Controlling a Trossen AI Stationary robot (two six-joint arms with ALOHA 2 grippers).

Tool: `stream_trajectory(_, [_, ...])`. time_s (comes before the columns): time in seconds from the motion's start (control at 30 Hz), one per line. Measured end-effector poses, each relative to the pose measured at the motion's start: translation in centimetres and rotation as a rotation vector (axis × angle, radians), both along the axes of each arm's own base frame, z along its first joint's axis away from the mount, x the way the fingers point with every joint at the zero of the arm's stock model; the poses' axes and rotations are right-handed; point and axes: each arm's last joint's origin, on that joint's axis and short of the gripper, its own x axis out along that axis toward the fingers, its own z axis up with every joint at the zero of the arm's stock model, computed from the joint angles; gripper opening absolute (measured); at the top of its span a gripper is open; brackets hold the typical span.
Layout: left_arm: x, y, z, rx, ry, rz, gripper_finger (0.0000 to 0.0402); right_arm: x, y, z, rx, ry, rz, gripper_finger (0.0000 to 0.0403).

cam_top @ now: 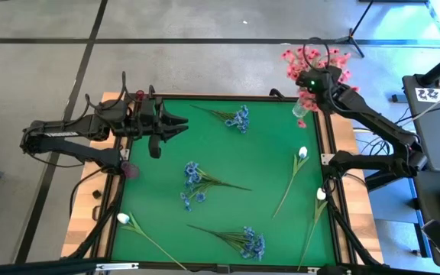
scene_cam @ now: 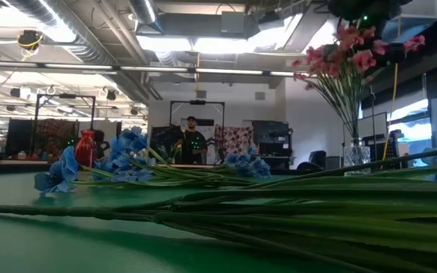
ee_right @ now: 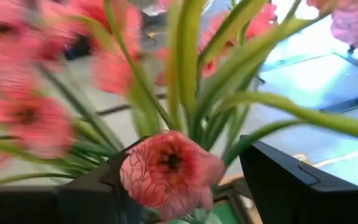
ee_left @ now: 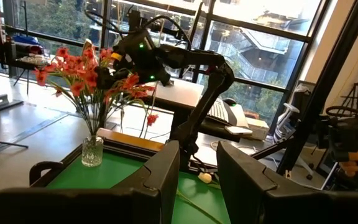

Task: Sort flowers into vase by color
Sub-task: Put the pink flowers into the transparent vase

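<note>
Right gripper [cam_top: 309, 82] hovers over glass vase [cam_top: 302, 112] at table's far right corner, jaws parted among pink flowers [cam_top: 317, 63], no stem visibly pinched; likely settling bunch. Blue sprigs [cam_top: 197, 183] and white buds [cam_top: 302, 152] lie well away on mat [cam_top: 266, 191], unsorted. Left gripper [cam_top: 180, 125] waits opposite, fingers parted, empty.

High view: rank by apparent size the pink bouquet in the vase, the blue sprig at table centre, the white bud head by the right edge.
1. Pink bouquet in the clear glass vase
2. Blue-bloomed sprig on its green stem
3. White bud head, plainly smallest
</note>
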Motion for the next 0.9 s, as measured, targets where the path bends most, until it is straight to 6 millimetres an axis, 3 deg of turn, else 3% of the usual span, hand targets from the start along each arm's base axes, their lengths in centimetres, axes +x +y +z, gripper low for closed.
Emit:
stream_trajectory(0.27, [0.0,-0.1,0.0,0.013,0.001,-0.006,0.0105,0.0,0.0,-0.2,0.016,0.024,-0.001,0.0225])
stream_trajectory(0.67, [0.0,-0.1,0.0,0.016,-0.002,-0.006,0.0105,0.6,-0.8,-0.8,-0.016,-0.001,-0.080,0.0045])
stream_trajectory(0.77, [0.0,-0.1,0.0,0.016,-0.002,-0.006,0.0105,0.7,-0.9,-0.9,-0.023,0.006,-0.093,0.0046])
stream_trajectory(0.9, [0.0,-0.1,0.0,0.015,-0.002,-0.006,0.0105,0.7,-0.7,-0.5,-0.086,0.036,-0.153,0.0087])
